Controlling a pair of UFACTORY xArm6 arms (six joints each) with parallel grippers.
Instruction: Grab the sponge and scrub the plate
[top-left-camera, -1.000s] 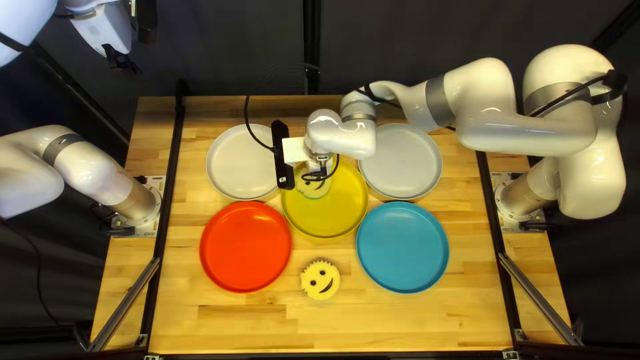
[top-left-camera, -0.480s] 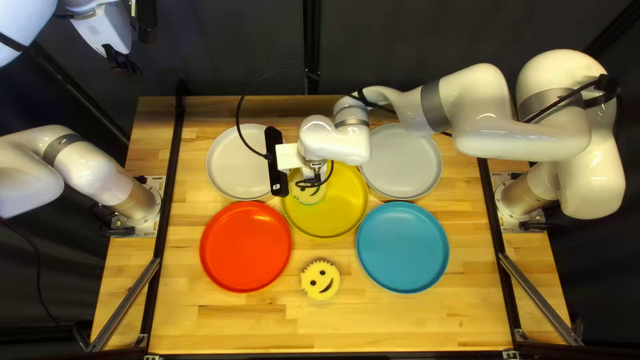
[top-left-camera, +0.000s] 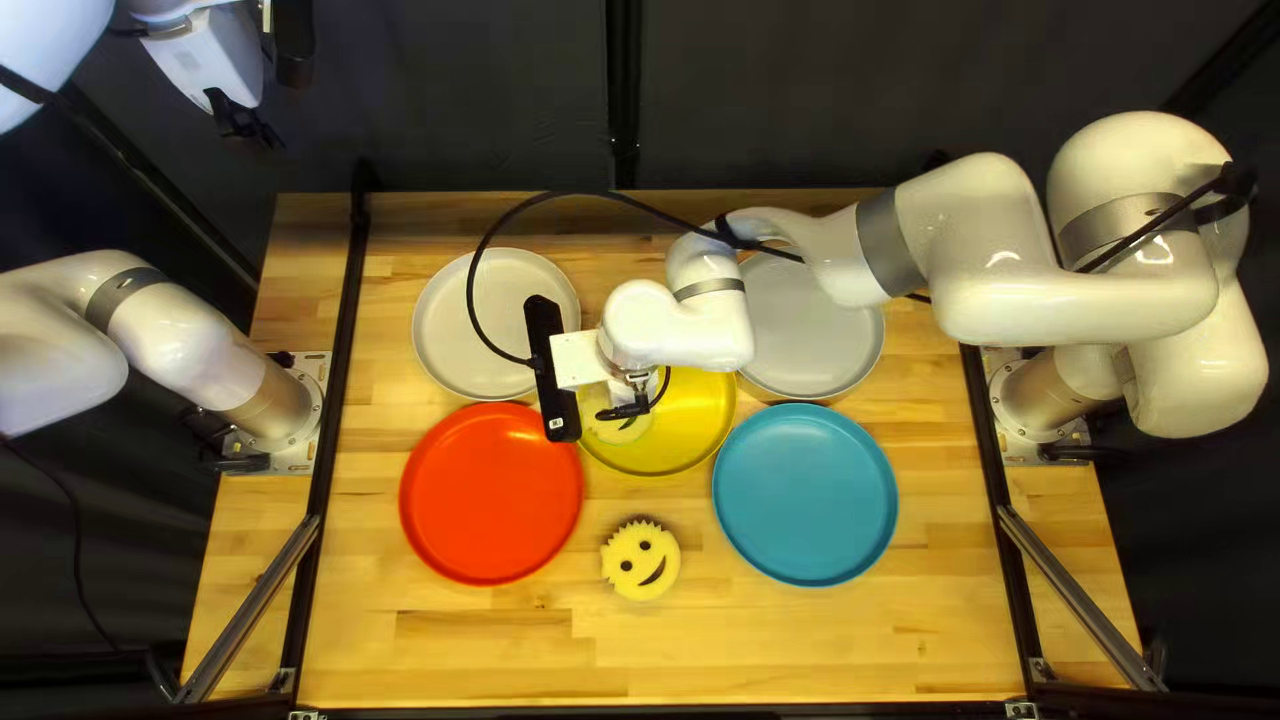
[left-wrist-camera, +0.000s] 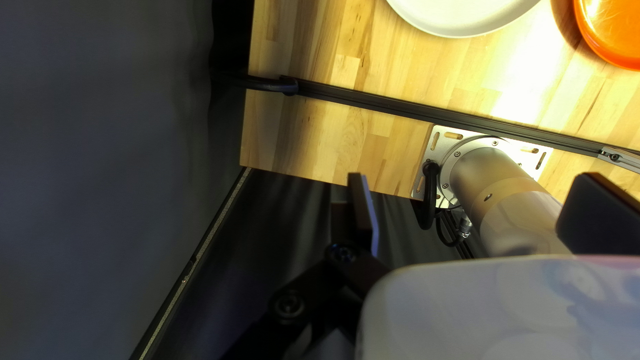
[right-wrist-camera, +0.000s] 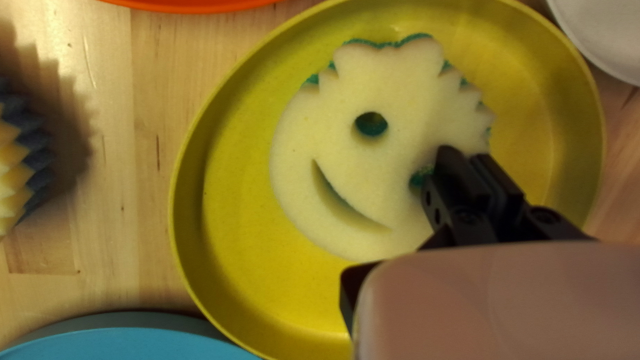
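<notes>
The right gripper (top-left-camera: 628, 411) is low over the yellow plate (top-left-camera: 694, 430), in the left part of it. In the right wrist view, the right gripper (right-wrist-camera: 465, 160) has its fingers together on the pale smiley sponge (right-wrist-camera: 373, 180), beside one eye hole. This sponge, green underneath, lies flat in the yellow plate (right-wrist-camera: 233, 267). Another yellow smiley sponge (top-left-camera: 640, 560) rests on the table nearer than the plate. High at the far left, the left gripper (top-left-camera: 244, 123) holds nothing. In the left wrist view, the left gripper (left-wrist-camera: 477, 210) has its fingers wide apart.
A red plate (top-left-camera: 491, 494) lies left of the yellow one and a blue plate (top-left-camera: 806, 494) right. Behind are two pale plates (top-left-camera: 460, 327) (top-left-camera: 814, 334); the right arm reaches over one. Black rails (top-left-camera: 350, 320) run along both table sides.
My right gripper has moved within the yellow plate toward the table's near edge, and the sponge under it has shifted the same way. The left arm has not moved.
</notes>
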